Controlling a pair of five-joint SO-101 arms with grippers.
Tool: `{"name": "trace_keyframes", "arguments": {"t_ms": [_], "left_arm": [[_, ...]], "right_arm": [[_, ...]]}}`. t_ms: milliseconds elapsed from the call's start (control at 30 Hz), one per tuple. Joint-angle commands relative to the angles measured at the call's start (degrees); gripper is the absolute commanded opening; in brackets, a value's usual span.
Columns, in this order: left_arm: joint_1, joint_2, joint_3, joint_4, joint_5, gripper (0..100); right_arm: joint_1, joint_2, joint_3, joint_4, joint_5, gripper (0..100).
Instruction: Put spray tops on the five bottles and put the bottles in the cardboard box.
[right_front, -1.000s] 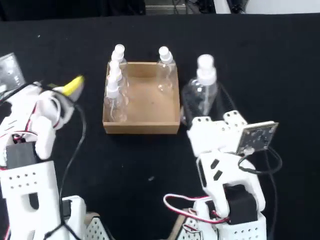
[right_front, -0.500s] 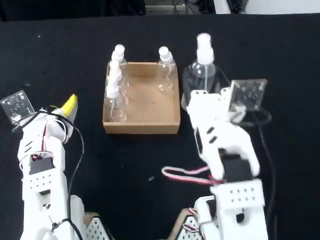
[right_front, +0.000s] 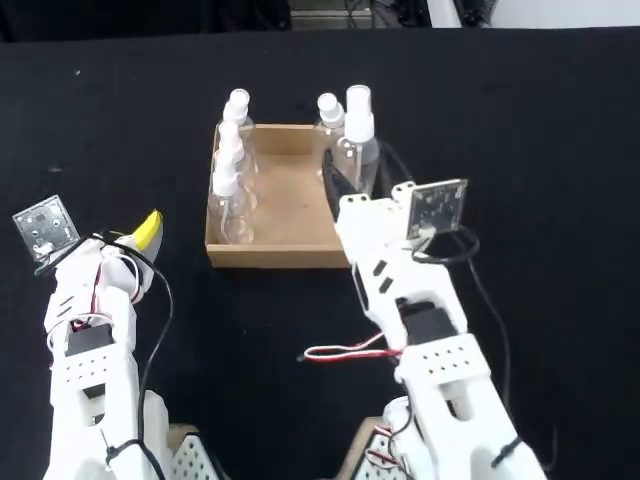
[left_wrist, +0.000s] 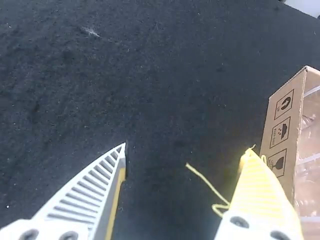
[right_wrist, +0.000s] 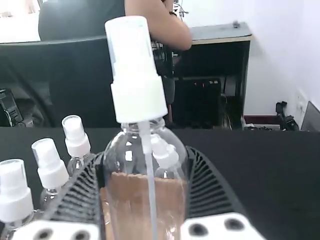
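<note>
The cardboard box (right_front: 283, 256) stands mid-table. Three clear bottles with white spray tops (right_front: 229, 152) line its left wall, and another capped bottle (right_front: 328, 112) stands at its back right corner. My right gripper (right_front: 355, 168) is shut on a fifth bottle (right_front: 359, 125), upright with its spray top on, held over the box's right wall. In the right wrist view this held bottle (right_wrist: 141, 186) sits between the black jaws, with the other bottles (right_wrist: 48, 163) beyond. My left gripper (left_wrist: 185, 152) is open, low over the table left of the box (left_wrist: 286, 120).
Black cloth (right_front: 520, 130) covers the table around the box. The left arm (right_front: 88, 330) stands at the front left and the right arm's body (right_front: 430, 340) at the front, right of the box, with loose cables (right_front: 345, 351) by its base.
My right gripper has carried the bottle leftward, from beside the box's right side to over its right wall. The left arm has moved down toward the table.
</note>
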Motion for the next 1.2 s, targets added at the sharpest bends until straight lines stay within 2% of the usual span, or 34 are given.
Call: {"name": "trace_keyframes", "arguments": {"t_ms": [0,133,300,633,767,1033,1167], "left_arm": [[0.22,-0.26,-0.57,-1.32,0.7,31],[0.22,-0.26,0.22,-1.58,0.62,31],[0.22,-0.26,1.98,-5.63,0.62,31],[0.31,-0.26,2.77,-7.38,0.62,31],[2.68,-0.26,2.86,-7.3,0.18,31],[3.12,-0.26,2.86,-7.3,0.09,31],[3.21,-0.26,2.86,-7.3,0.09,31]], "right_arm": [[-0.79,6.73,-1.54,-6.59,0.0,1.1],[-0.88,15.69,-3.47,-13.27,0.0,1.1],[-0.79,20.53,-3.65,-17.67,0.0,1.5],[-1.49,28.18,-7.52,-18.11,-0.09,1.1],[-1.49,33.36,-10.42,-18.81,-0.35,1.1],[-1.76,41.89,-4.88,-42.11,-0.35,1.1],[-2.11,47.25,-4.7,-47.12,-0.35,1.1]]}}
